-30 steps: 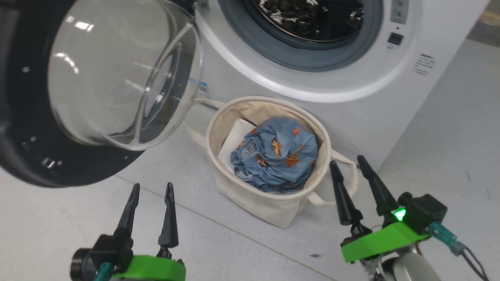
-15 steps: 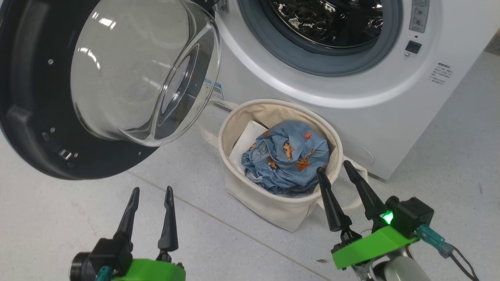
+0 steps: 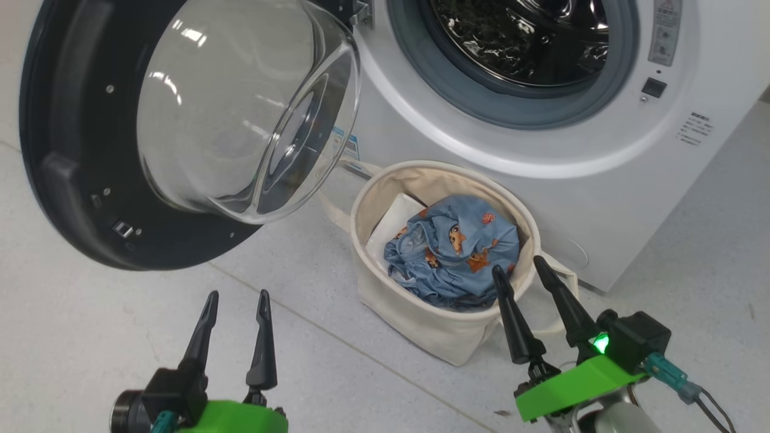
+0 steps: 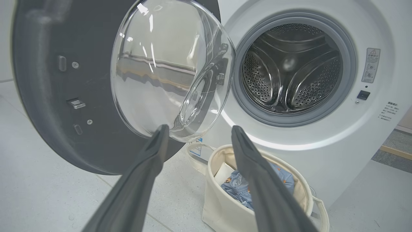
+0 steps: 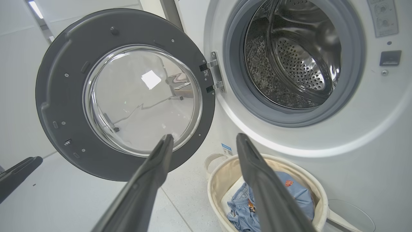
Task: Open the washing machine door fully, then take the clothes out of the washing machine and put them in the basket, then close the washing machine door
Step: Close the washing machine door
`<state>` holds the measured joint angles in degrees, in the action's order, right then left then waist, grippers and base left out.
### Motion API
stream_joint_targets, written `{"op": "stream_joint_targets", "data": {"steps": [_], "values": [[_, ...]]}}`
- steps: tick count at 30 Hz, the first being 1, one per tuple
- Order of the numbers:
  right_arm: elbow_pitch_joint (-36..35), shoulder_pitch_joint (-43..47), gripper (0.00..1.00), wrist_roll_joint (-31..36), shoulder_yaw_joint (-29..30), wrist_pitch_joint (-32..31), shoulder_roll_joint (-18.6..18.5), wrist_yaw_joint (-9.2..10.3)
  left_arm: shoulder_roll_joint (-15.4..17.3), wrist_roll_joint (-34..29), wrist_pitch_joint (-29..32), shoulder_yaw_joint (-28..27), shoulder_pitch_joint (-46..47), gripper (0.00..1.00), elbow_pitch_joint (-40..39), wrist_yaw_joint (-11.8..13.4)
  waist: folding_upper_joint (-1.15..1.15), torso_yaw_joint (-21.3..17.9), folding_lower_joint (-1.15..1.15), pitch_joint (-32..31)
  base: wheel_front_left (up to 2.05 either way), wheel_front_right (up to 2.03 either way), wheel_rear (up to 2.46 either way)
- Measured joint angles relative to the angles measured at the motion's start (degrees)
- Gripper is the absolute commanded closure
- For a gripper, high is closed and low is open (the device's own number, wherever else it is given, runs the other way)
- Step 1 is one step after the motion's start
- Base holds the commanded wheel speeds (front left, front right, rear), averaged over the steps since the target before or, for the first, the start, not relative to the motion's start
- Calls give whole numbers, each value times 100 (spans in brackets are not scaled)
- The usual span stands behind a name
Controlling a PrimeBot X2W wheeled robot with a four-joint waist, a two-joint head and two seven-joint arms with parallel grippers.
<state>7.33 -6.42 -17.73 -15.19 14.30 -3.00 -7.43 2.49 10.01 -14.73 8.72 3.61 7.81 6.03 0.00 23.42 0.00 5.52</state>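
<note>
The washing machine door (image 3: pixel 150 144) stands swung wide open to the left, its black rim and clear glass dome (image 5: pixel 141 96) facing me. Behind it the white washing machine (image 3: pixel 601 156) shows a bare steel drum (image 4: pixel 289 67). On the floor below the opening, the cream basket (image 3: pixel 421 325) holds the light blue clothes (image 3: pixel 457 252) with orange figures. My left gripper (image 3: pixel 237 297) is open and empty over the floor, below the door. My right gripper (image 3: pixel 519 266) is open and empty at the basket's near right rim.
A folded white sheet (image 3: pixel 394 225) lies in the basket beside the clothes. Pale tiled floor (image 3: pixel 90 337) spreads to the left and front. The basket's loop handle (image 3: pixel 568 282) hangs by my right gripper's fingers.
The head view has shifted, so the door, machine and basket sit further right in it. Both grippers stay open and have moved a little.
</note>
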Motion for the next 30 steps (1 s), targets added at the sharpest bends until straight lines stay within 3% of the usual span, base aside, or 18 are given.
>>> {"op": "stream_joint_targets", "data": {"steps": [18,19,20,25,30], "values": [[79,100,0,-1,21,0,0,0,1,-30,0,-58,-37,0,-20,-105,0,-92,0,-67,0,0,0],[79,100,0,-1,20,0,0,0,1,8,0,-70,-37,90,-36,-110,0,-105,0,-68,0,0,0],[79,100,0,-1,20,0,0,0,0,74,0,-94,-38,100,-71,-137,0,-115,0,-66,0,0,0],[80,99,0,1,48,0,0,0,-5,368,0,-631,-36,100,-673,-242,0,-126,0,-4,0,0,0],[94,98,0,60,119,0,0,0,-9,474,-1,-1856,-23,100,-1792,-672,0,-87,0,104,0,0,0]]}}
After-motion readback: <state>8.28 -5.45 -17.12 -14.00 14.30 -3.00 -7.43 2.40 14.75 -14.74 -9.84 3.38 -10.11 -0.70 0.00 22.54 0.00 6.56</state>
